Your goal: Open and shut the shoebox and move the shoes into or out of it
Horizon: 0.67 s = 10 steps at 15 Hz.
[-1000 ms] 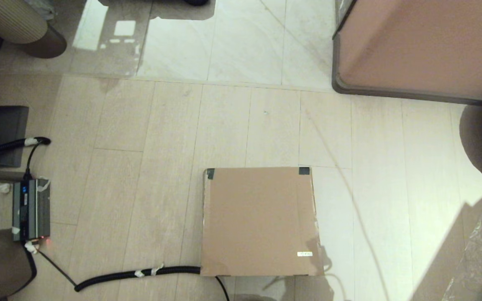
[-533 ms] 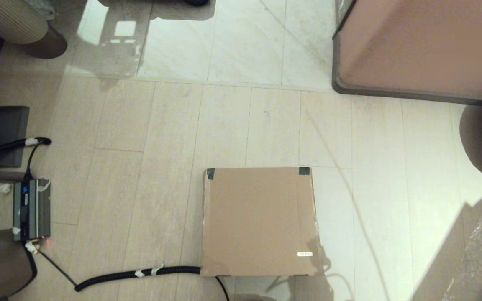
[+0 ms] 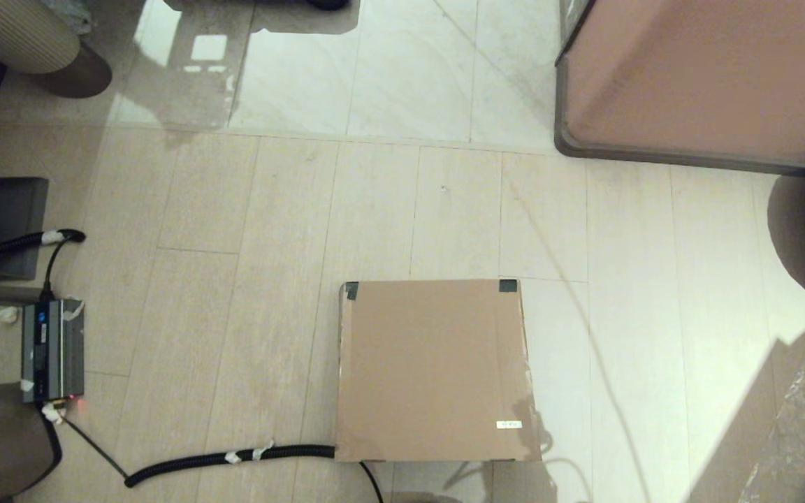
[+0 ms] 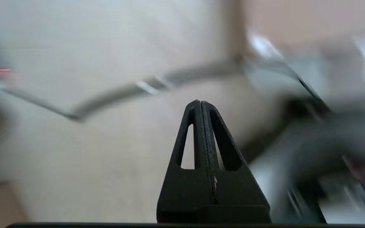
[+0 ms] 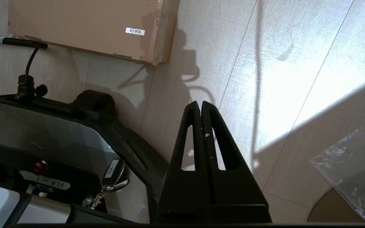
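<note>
Standing at the far right edge of the floor [image 3: 444, 209], the large pinkish-brown cabinet [image 3: 703, 77] is the biggest thing in the head view, well apart from the shoebox. Nearer the robot, at the middle of the near edge of the floor, lies the shoebox [image 3: 434, 370], flat with its lid down, dark tape on its two far corners and a small white label [image 3: 509, 424] near its near right corner. No shoes show anywhere outside it. A black corrugated cable [image 3: 228, 457] runs along the floor from the left up to the box's near left corner. By the left edge sits a small grey power unit [image 3: 53, 349] with a red light. Clear plastic wrap [image 3: 804, 433] lies at the near right corner. Neither arm reaches into the head view. The right gripper [image 5: 201, 103] hangs over bare floor just beside the robot's base, fingers pressed together, the box's labelled corner beyond it. The left gripper [image 4: 200, 102] likewise has its fingers pressed together above the floor, its surroundings blurred.
</note>
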Motion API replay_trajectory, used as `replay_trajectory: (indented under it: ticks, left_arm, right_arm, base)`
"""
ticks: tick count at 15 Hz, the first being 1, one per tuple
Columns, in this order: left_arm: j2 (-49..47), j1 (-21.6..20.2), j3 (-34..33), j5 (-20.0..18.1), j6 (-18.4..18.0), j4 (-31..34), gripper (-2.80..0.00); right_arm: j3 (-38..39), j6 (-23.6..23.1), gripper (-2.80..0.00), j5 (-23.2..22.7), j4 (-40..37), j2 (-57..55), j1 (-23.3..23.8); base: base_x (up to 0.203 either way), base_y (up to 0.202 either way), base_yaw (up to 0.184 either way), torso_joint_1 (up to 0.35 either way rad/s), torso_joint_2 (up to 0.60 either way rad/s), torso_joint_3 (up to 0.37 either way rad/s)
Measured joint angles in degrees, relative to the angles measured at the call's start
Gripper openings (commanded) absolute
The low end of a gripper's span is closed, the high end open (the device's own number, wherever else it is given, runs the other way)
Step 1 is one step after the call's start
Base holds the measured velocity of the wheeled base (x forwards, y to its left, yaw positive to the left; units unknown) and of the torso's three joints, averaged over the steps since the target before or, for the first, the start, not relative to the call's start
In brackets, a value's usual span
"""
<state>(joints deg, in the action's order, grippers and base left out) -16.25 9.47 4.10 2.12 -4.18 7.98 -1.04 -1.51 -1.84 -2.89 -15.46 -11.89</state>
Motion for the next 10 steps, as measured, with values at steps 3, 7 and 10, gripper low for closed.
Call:
replay_trajectory:
  ticks: [3,7,10]
  left_arm:
    - [0.22,-5.2,-0.19,-1.87,-0.39,0.84,-2.8]
    - [0.52,-13.16,-1.73,-2.96,-0.7,-2.57,-2.8]
    - [2.58,-10.5,-2.95,-5.12,-3.23,-5.61,-2.8]
  right_arm:
    - [-0.08,0.56,-2.8,0.14,-0.11,0.0,-0.32]
    - [-0.16,4.98,-2.8,3.44,-0.16,-0.09,3.66]
    - [-0.19,2.37,-2.8,2.94,-0.2,0.88,9.24]
  base:
    - [0.0,0.0,0.0,0.0,0.0,0.0]
    - [0.0,0.0,0.0,0.0,0.0,0.0]
    - [0.0,0.0,0.0,0.0,0.0,0.0]
